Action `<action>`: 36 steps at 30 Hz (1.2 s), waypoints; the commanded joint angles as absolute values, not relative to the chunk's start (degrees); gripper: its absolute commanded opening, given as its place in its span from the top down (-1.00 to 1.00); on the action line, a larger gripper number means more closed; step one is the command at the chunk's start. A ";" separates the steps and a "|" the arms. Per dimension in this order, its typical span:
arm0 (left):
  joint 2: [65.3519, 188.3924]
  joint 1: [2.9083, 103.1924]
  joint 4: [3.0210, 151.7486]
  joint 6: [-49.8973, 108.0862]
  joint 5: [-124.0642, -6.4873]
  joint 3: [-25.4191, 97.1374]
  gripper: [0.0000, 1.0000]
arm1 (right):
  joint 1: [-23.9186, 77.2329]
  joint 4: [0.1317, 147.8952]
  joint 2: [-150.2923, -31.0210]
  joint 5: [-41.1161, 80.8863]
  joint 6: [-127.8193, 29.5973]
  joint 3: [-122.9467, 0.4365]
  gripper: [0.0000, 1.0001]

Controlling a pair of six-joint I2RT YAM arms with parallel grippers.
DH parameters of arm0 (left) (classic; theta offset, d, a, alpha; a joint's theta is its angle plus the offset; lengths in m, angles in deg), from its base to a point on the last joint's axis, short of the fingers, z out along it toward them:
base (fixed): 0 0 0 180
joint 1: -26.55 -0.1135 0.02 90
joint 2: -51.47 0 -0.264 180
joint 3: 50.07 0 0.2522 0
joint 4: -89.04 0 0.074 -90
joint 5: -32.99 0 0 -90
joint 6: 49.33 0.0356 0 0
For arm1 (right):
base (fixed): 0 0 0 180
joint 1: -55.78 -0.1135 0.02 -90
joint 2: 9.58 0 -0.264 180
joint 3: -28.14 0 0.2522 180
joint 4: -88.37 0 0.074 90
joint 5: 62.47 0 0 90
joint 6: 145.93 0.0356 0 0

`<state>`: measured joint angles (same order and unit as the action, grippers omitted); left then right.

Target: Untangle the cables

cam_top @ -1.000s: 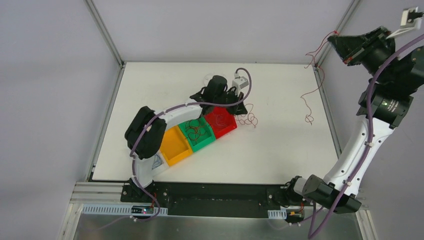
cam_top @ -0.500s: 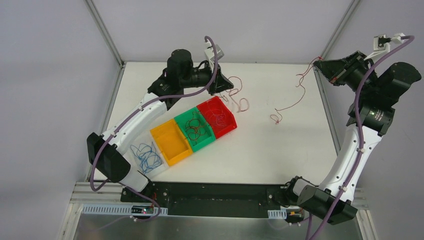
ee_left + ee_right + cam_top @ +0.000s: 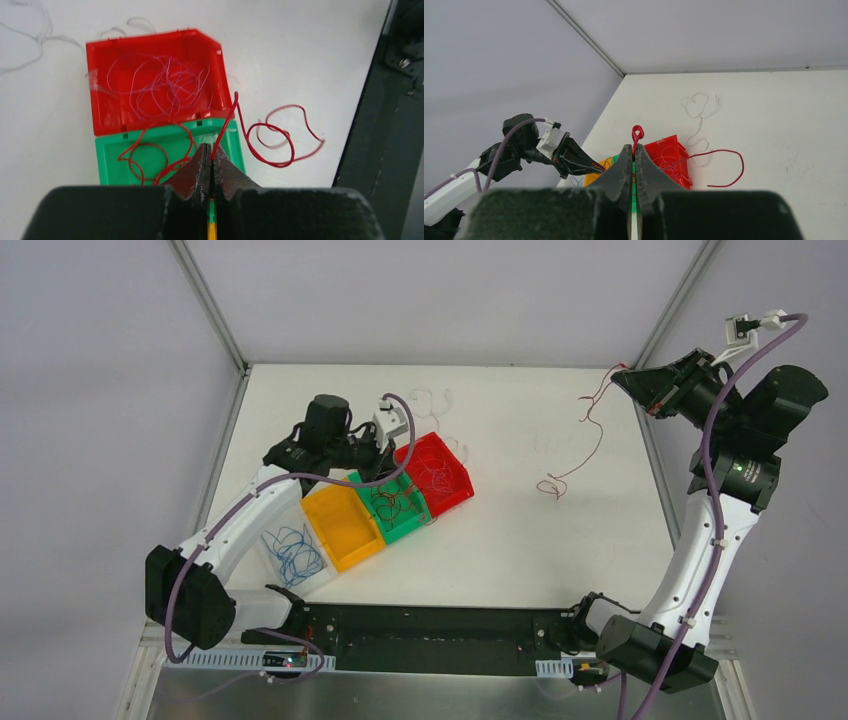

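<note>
My left gripper (image 3: pixel 387 460) (image 3: pixel 211 152) hovers over the green bin (image 3: pixel 412 527) (image 3: pixel 102 161), shut on a bright red cable (image 3: pixel 224 123) that runs over the bin's corner and loops on the table. More red and dark cables lie in the green bin. My right gripper (image 3: pixel 618 378) (image 3: pixel 634 150) is raised at the back right corner, shut on a dark red cable (image 3: pixel 550 486) (image 3: pixel 637 133) that hangs down to the table. A white cable (image 3: pixel 430 398) (image 3: pixel 698 107) lies on the table behind the red bin.
Four bins stand in a diagonal row: a clear bin (image 3: pixel 268 545) with blue cables, a yellow bin (image 3: pixel 345 530), the green one, and a red bin (image 3: pixel 458 495) (image 3: pixel 95 112) with pale cables. Grey walls with metal posts enclose the table; a black rail runs along the near edge.
My left gripper has risen and moved across to the green bin with the bright red cable. My right gripper has shifted slightly left; its cable has swung.
</note>
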<state>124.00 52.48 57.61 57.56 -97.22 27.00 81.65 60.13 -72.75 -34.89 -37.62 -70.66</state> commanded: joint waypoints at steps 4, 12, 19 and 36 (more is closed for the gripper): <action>125.69 50.55 55.18 71.06 -94.93 20.36 1.00 | 80.23 57.59 -72.25 -36.77 -40.67 -71.33 1.00; 126.23 47.65 53.29 74.00 -91.56 23.08 1.00 | 80.00 55.63 -72.46 -36.48 -42.30 -71.94 1.00; 129.16 46.95 51.80 75.60 -95.53 27.71 1.00 | 79.63 55.67 -72.55 -35.85 -42.39 -71.62 1.00; 142.97 47.75 49.65 78.82 -95.32 27.56 1.00 | 79.60 51.79 -73.12 -35.62 -45.57 -72.53 1.00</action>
<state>142.03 47.50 51.95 78.39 -94.99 27.24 80.10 51.32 -73.08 -34.93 -43.76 -70.52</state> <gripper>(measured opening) 0.011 0.008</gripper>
